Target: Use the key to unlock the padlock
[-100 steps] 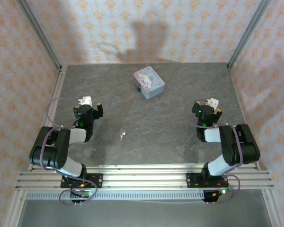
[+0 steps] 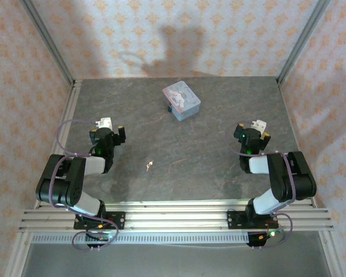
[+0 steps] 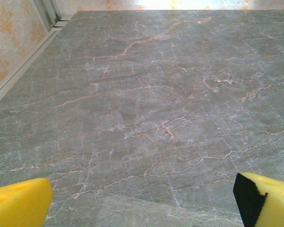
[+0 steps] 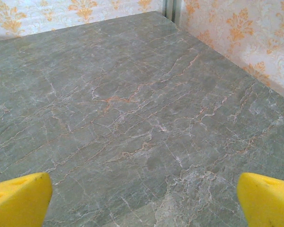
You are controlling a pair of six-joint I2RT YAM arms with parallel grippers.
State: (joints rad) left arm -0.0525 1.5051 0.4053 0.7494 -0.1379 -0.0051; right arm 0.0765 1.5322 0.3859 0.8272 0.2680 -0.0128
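Currently both arms are sitting low, toward the near edge of the table (image 2: pixel 219 109). Left gripper (image 2: pixel 108 128) is gaping wide, gripping nothing; right gripper (image 2: pixel 252 130) is doing likewise. Key (image 2: pixel 149 165) is lying between the arms, closer to the left one. Padlock (image 2: pixel 169 108) is showing as a dark speck just beside the tin (image 2: pixel 182 100), far centre.
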